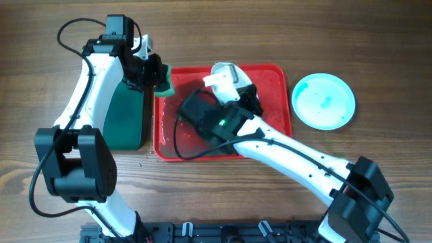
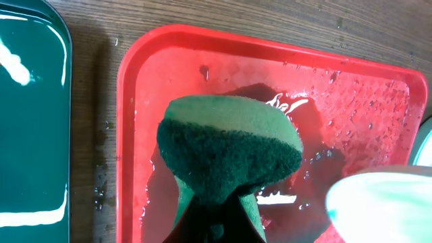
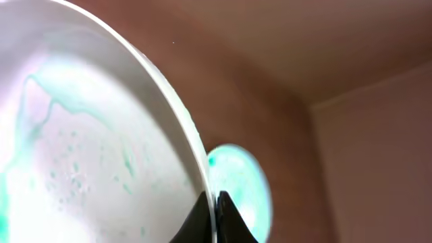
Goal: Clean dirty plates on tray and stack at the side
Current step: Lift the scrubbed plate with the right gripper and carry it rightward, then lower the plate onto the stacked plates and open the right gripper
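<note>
Round white plate [image 3: 88, 135], teal-smeared — tilted above the large red plastic tray [image 2: 128, 101], rim pinched in my right gripper [image 3: 214, 214]. My left gripper [image 2: 216, 219] clamps a green sponge [image 2: 229, 142] over the tray. I note a second, pale-aqua plate [image 1: 323, 100] on the wooden table [image 1: 378, 40] beside it.

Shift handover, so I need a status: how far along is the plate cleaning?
One plate already lies on the table beside the tray. The right gripper holds a second plate, streaked teal, over the tray; the left gripper holds the sponge. Wiping is done; stacking remains.
</note>
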`<state>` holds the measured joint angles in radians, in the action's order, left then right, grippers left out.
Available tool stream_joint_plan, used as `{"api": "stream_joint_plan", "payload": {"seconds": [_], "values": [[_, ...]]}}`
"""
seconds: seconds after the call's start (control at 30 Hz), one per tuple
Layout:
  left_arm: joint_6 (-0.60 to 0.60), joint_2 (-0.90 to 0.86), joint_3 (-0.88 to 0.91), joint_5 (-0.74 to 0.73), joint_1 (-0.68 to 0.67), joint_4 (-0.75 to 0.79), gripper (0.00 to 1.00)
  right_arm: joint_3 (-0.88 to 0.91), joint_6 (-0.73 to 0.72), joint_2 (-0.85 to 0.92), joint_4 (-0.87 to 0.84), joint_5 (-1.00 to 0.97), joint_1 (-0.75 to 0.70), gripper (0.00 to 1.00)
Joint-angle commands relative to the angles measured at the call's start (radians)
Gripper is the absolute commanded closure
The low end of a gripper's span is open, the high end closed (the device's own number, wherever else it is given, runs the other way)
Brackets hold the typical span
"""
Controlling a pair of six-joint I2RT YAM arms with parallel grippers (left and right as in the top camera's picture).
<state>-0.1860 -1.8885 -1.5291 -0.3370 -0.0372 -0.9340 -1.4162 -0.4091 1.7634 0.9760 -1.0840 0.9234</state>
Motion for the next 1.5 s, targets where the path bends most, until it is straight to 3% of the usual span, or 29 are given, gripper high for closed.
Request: {"api": "stream_joint_plan", "payload": {"seconds": [0.0,0.1,0.23,0.37,0.53,0.7,0.93,0.97,1.03,1.07,1.17,1.27,1.37,1.47], "values": [[-0.01,-0.01,0.007,0.006,-0.006,0.006,0.96,-0.01,-0.039,-0.032,0.013,0.371,-0.11,0.96],[-0.01,-0.01,0.007,0.006,-0.006,0.005,0.96,-0.01,-0.035,-0.065,0.009,0.55,-0.22,0.96],[-0.01,-0.01,0.007,0.006,-0.006,0.002,0.96,-0.01,0.091,-0.156,-0.037,0.969,-0.563,0.96],[-0.01,-0.01,0.007,0.007,-0.006,0.003,0.96,-0.008,0.174,-0.154,-0.03,1.223,-0.826,0.96],[-0.01,-0.01,0.007,0.007,-0.006,0.011,0.96,0.031,0.174,-0.146,-0.038,1.24,-1.073,0.96],[-0.01,-0.01,0.007,0.007,-0.006,0.011,0.96,0.162,0.142,-0.127,-0.127,1.196,-1.21,0.96],[-0.009,-0.01,0.007,0.009,-0.006,0.015,0.96,0.368,0.062,-0.088,-0.315,1.065,-1.252,0.96],[-0.009,-0.01,0.007,0.017,-0.006,0.015,0.96,0.377,0.062,-0.082,-0.326,1.065,-1.252,0.92],[-0.009,-0.008,0.004,0.053,-0.004,0.016,0.96,0.381,0.072,-0.066,-0.332,1.107,-1.25,0.53],[-0.008,0.0,-0.008,0.067,0.003,0.005,0.96,0.374,0.107,-0.068,-0.33,1.169,-1.25,0.45],[-0.001,0.05,-0.047,0.135,0.036,-0.04,0.96,0.298,0.153,-0.079,-0.252,1.244,-1.233,0.34],[0.066,0.121,-0.049,0.22,0.08,-0.098,0.96,0.161,0.224,-0.106,-0.138,1.279,-1.161,0.32],[0.156,0.125,-0.038,0.362,0.123,-0.176,0.96,0.076,0.293,-0.109,-0.138,1.47,-1.06,0.22],[0.156,0.116,0.032,0.435,0.159,-0.138,0.96,0.076,0.275,-0.101,-0.16,1.485,-0.97,0.21]]}}
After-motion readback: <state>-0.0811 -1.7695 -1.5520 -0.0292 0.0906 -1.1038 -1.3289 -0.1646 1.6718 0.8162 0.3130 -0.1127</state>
